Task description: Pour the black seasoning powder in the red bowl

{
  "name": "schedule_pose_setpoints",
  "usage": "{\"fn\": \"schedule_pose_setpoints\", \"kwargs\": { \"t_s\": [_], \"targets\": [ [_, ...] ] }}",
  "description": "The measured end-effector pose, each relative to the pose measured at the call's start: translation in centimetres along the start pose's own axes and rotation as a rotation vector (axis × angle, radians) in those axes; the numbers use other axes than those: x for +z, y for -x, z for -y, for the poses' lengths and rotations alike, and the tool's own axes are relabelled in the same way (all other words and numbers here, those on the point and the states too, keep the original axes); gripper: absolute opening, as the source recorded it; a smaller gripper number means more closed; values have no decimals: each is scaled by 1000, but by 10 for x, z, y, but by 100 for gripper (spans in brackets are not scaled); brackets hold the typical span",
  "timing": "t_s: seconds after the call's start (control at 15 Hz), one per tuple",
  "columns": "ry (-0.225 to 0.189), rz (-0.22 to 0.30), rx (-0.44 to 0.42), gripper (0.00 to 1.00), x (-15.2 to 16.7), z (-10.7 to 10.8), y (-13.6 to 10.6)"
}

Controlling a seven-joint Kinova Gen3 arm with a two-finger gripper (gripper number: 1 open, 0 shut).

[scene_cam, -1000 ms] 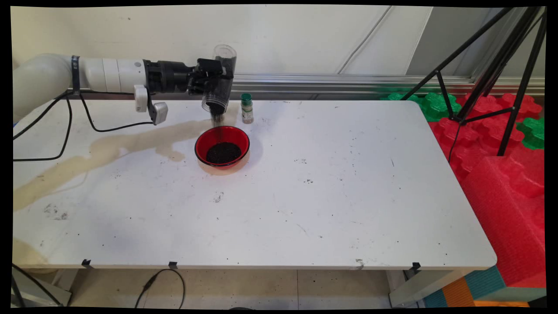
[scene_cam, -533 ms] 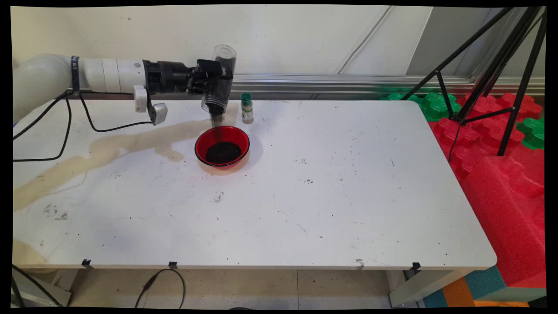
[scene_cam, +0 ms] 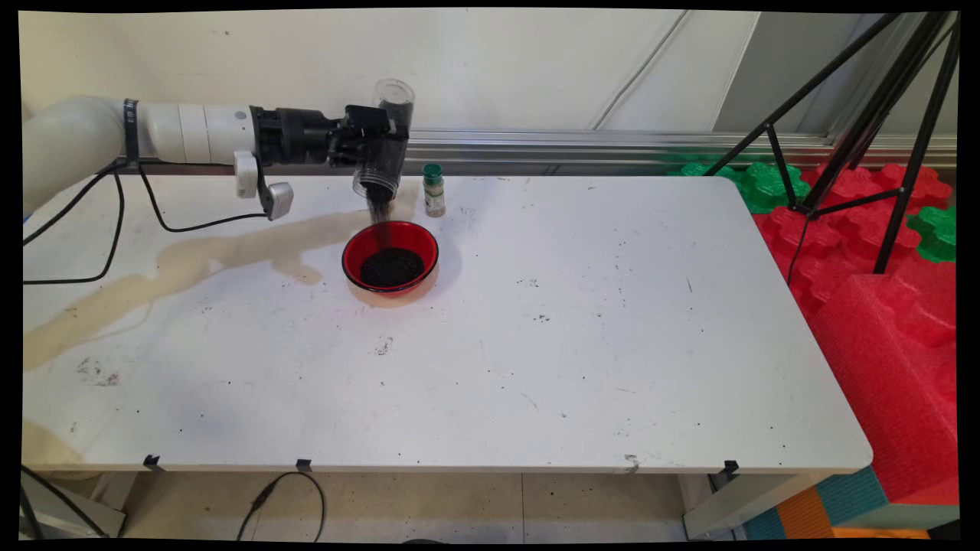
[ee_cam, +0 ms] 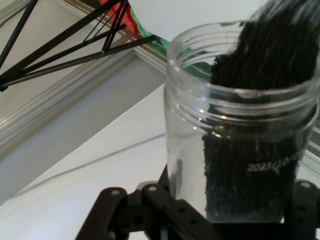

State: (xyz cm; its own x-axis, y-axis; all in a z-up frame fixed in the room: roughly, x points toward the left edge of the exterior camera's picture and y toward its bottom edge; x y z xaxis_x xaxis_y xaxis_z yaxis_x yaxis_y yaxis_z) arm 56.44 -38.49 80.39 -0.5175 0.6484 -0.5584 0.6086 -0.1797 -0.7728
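My gripper (scene_cam: 383, 141) is shut on a clear plastic jar (scene_cam: 387, 141), held upside down and slightly tilted above the back of the table, left of centre. Dark grains stream from the jar's mouth (scene_cam: 377, 187) into a red bowl (scene_cam: 356, 256) right below it, where a black heap (scene_cam: 392, 266) lies. In the hand view the jar (ee_cam: 200, 150) fills the middle, with dark grains (ee_cam: 260, 125) sliding toward its open rim. The gripper's linkage (ee_cam: 150, 210) clasps the jar's lower part.
A small green-capped spice bottle (scene_cam: 434, 190) stands just right of the jar, behind the bowl. The arm's tan shadow (scene_cam: 191, 260) runs across the table's left. A black tripod (scene_cam: 857, 122) and red and green foam blocks (scene_cam: 880, 291) lie beyond the right edge.
Grains keep pouring from the jar. The black heap in the bowl has grown a little. The arm has barely moved.
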Motion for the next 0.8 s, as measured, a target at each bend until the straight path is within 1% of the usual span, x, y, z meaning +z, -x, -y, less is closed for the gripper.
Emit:
{"fn": "schedule_pose_setpoints", "kwargs": {
  "t_s": [0.33,0.8],
  "targets": [
    [0,0,-30,0,0,1,0],
    [6,-3,-110,0,-3,2,2]
  ]
}}
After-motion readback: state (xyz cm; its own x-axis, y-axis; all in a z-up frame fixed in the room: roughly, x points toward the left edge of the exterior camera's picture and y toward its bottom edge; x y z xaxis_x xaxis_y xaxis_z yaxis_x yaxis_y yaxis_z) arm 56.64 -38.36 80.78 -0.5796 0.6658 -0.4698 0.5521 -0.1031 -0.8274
